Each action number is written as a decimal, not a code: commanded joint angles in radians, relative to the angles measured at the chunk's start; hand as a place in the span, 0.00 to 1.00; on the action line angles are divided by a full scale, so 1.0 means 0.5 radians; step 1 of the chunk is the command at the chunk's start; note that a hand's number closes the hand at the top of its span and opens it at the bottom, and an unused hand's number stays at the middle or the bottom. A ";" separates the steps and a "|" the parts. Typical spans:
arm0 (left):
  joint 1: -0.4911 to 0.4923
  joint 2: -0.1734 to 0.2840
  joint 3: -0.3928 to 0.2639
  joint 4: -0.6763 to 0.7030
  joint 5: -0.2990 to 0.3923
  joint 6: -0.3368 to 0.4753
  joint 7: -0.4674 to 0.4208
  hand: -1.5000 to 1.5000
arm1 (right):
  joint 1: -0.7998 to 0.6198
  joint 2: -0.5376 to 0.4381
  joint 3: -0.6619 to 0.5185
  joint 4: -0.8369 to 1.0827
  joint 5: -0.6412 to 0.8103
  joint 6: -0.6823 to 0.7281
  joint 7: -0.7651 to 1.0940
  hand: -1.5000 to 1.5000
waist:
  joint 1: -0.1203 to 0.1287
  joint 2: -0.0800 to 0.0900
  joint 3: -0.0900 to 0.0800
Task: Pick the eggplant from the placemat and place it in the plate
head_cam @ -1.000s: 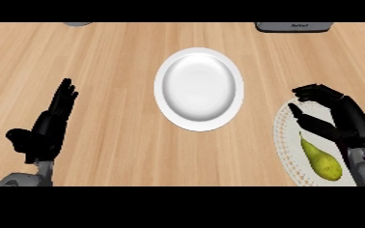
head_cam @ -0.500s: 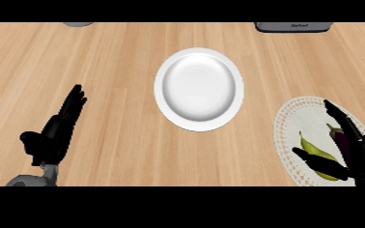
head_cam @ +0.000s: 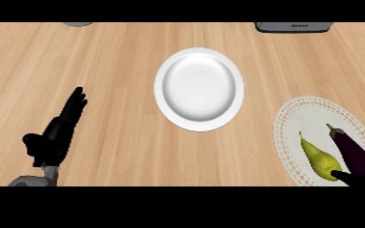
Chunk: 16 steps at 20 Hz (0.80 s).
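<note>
Two items lie on the placemat (head_cam: 292, 125): the purple eggplant (head_cam: 351, 149) and a yellow pear-like fruit (head_cam: 321, 159). The right hand (head_cam: 343, 176) has sunk almost out of view since half a second ago; whether its fingers are apart, I cannot tell. The plate (head_cam: 199, 88) waits up-left of them. The left hand (head_cam: 57, 135) rests, fingers straight.

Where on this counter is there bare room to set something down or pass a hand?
Bare wood lies between the left hand and the white plate, and along the counter above the plate. The plate itself holds nothing. It is crowded at the lower right: the placemat carries the eggplant and a yellow-green pear-shaped item, with the right hand at the edge.
</note>
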<state>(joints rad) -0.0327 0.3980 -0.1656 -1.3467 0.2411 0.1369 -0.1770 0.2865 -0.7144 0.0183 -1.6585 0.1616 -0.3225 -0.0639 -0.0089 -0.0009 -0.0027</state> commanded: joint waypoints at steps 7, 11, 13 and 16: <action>-0.014 -0.033 0.053 0.116 -0.029 -0.064 -0.082 0.50 | 0.093 -0.295 0.155 -0.270 0.277 0.426 0.819 0.00 | 0.012 0.003 0.002; -0.087 0.020 0.127 0.124 0.015 -0.192 -0.009 0.50 | -0.076 -0.291 0.095 -0.043 0.224 0.650 0.857 0.00 | 0.021 0.005 0.004; -0.054 -0.075 0.050 0.058 -0.083 -0.076 0.049 0.50 | -0.101 -0.310 0.061 -0.056 0.261 0.725 0.969 0.00 | 0.019 0.002 0.005; -0.036 -0.069 0.113 0.100 -0.105 -0.142 -0.010 0.50 | -0.192 -0.208 0.081 -0.156 0.359 0.811 1.157 0.00 | 0.018 0.002 0.004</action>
<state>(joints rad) -0.0499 0.3721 -0.1274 -1.3319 0.2072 0.0907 -0.1595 0.2434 -0.8342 0.0696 -1.7177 0.3183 0.0055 0.4178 0.0002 0.0001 -0.0003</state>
